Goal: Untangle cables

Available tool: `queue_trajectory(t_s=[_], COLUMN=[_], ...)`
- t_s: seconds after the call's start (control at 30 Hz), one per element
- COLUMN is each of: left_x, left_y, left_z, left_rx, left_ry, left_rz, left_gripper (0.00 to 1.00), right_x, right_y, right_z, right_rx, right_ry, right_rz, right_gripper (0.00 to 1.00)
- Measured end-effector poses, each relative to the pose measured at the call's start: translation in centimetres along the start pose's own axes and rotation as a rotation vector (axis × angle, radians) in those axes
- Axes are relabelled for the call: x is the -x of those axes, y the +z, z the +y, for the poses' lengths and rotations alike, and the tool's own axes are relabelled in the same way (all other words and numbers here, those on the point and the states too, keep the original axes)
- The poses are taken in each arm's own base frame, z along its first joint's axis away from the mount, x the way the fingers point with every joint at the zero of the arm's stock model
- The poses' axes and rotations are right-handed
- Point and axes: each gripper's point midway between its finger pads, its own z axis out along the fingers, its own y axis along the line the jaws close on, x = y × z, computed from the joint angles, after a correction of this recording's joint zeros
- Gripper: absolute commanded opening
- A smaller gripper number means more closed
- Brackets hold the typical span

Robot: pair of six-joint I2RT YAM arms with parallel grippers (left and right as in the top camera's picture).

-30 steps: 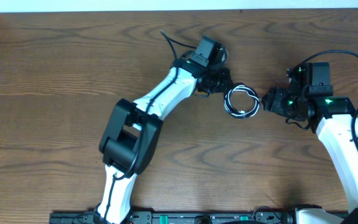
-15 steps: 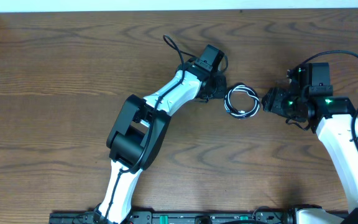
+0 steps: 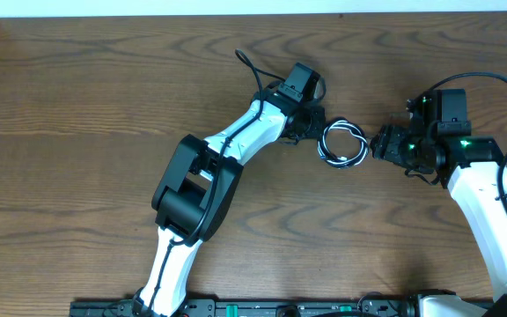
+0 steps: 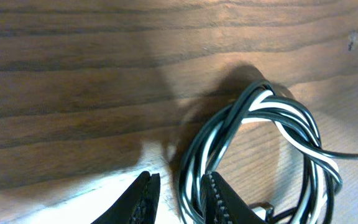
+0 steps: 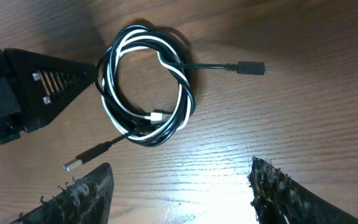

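Cables (image 3: 342, 143): one black cord (image 5: 107, 93) and one white cord (image 5: 180, 81), wound together into a single flat loop on the table (image 3: 77, 106); position, right of centre in the upper half of the overhead frame, between the two grippers. Loop outline is near-round from overhead; in the right wrist view it runs slightly longer top to bottom than side to side. One dark plug (image 5: 251, 67) leaves the loop and points to the right of that frame; a metal-tipped plug (image 5: 74, 164) points to the lower left; a white plug (image 5: 160, 115) lies inside the loop.

Left gripper (image 4: 180, 190): jaws narrowly parted and set astride the loop's edge strands at the bottom of the left wrist view; a gap shows on one side of the strands; whether the pads press the cord cannot be told.

Right gripper (image 5: 180, 174): jaws spread wide, nothing between them, just beside the loop and apart from it.

Surface: dark brown wood grain running left to right; a white strip (image 3: 236, 7) borders the upper edge of the overhead frame.
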Motion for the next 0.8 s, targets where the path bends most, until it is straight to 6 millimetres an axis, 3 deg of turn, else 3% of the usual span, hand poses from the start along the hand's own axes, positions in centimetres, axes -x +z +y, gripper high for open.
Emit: queue_trajectory(t_s=[0.37, 0.6, 0.8], left_x=[-0.9, -1.3, -2.5], left_y=[0.6, 0.9, 1.5], left_z=[1.2, 0.4, -0.5], left_rx=[0.039, 0.043, 0.062], left_ry=[0.003, 0.026, 0.058], left_rz=[0.01, 0.008, 0.018], left_gripper=[0.21, 0.21, 0.12], right_x=[-0.1, -0.1, -0.4], right_y=[0.0, 0.0, 0.0], right_z=[0.0, 0.0, -0.2], right_rx=[-0.001, -0.002, -0.006], right_ry=[0.001, 0.001, 0.003], right_rz=[0.003, 0.005, 0.017], right_gripper=[0.67, 0.67, 0.66])
